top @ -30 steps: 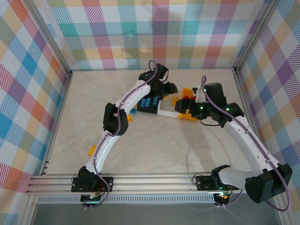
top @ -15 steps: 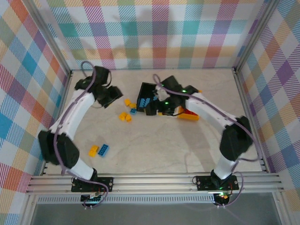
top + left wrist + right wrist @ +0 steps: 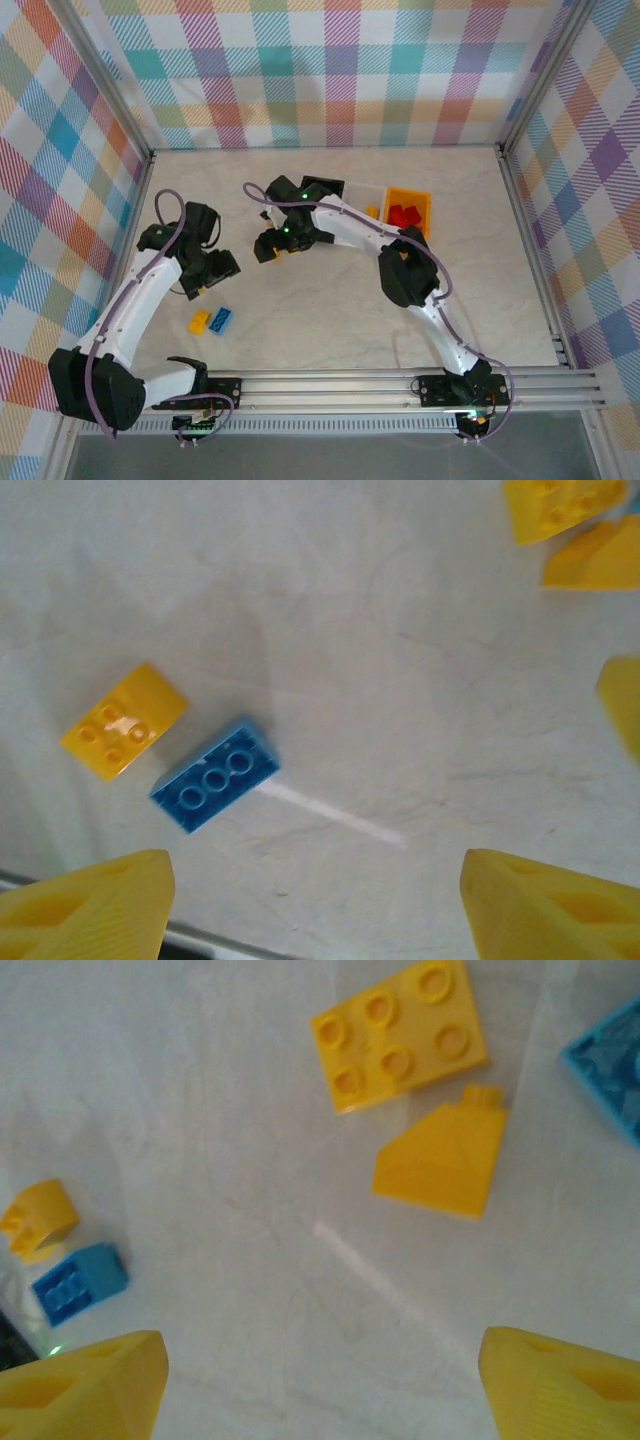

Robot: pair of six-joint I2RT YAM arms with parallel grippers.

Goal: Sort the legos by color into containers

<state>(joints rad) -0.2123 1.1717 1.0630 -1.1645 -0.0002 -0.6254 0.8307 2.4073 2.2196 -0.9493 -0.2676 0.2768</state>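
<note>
Legos left loose sit in two groups on the table (image 3: 330, 300). On the left, the left gripper (image 3: 218, 268) hangs over the table with fingers wide and nothing between them. A yellow brick (image 3: 124, 720) and a blue brick (image 3: 215, 775) sit just beside each other, not quite touching. In the top view they lie on the base side of that gripper. In the left wrist view both are up and left of the finger gap, not under it. The blue brick's long axis runs diagonally, lower-left to upper-right, skewed to the finger line. My read is that it needs a shift toward the brick plus a wrist turn before closing. The left arm is clearly nearer to this pair. At mid-table, the right gripper (image 3: 270, 243) is also wide and empty, with its arm spanning across. A flat yellow brick (image 3: 400, 1035) and a yellow slope (image 3: 440, 1155) lie ahead of its gap, just beside each other, so the right arm is nearer to those. Toward the back, from mid-table to right of centre, the black bin (image 3: 325, 185), white bin (image 3: 365, 195) and orange bin (image 3: 410, 192) stand in a row. The orange bin holds red bricks (image 3: 405, 215). All three are well apart from the left pair, so that pair faces a long carry.
</note>
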